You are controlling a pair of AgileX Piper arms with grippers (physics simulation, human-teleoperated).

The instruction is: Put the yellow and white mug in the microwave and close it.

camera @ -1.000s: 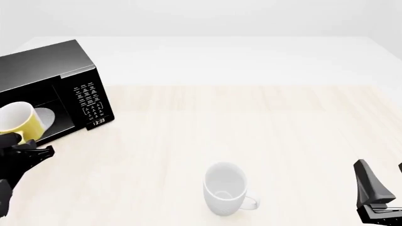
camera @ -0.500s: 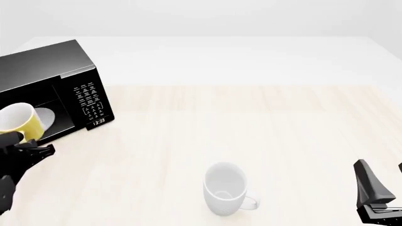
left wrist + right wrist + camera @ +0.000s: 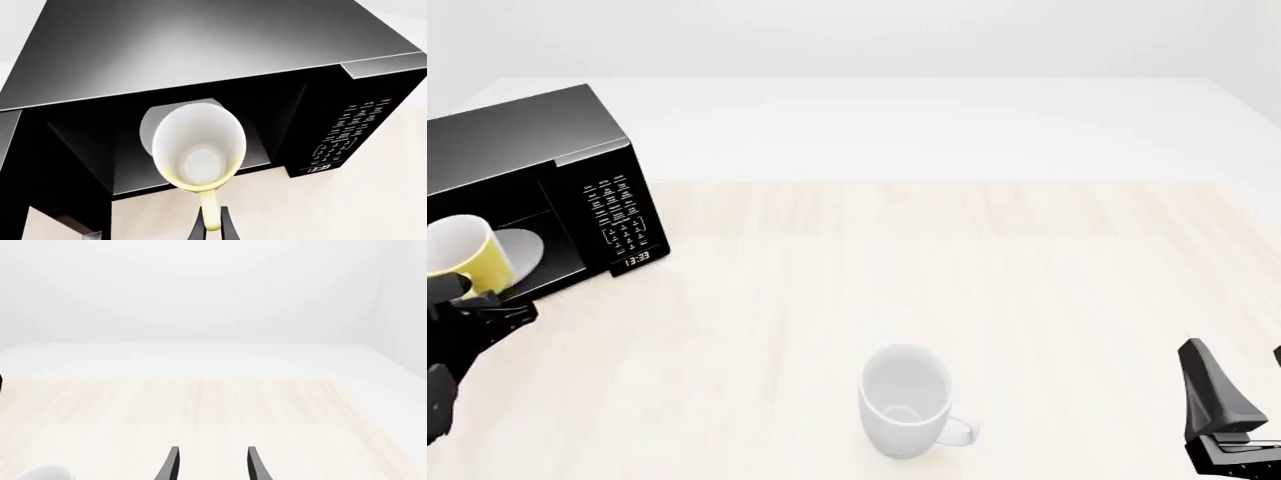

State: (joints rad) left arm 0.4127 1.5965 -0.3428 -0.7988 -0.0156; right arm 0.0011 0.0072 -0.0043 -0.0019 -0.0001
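The yellow and white mug (image 3: 470,258) hangs tilted in front of the open cavity of the black microwave (image 3: 521,140) at the far left. My left gripper (image 3: 467,300) is shut on the mug's yellow handle (image 3: 211,212). In the left wrist view the mug (image 3: 198,150) shows its white inside, with the white turntable plate (image 3: 152,125) behind it in the microwave (image 3: 200,45). The door is hidden from the front view. My right gripper (image 3: 210,465) stands open and empty near the table's front right corner, also seen as the gripper (image 3: 1241,405) in the front view.
An all-white mug (image 3: 905,400) stands upright on the light wooden table (image 3: 988,260), near the front middle, handle to the right. The microwave's button panel and clock display (image 3: 621,220) face the arms.
My left gripper has carried the mug slightly left and toward the microwave's opening. The right arm and the white mug have not moved.
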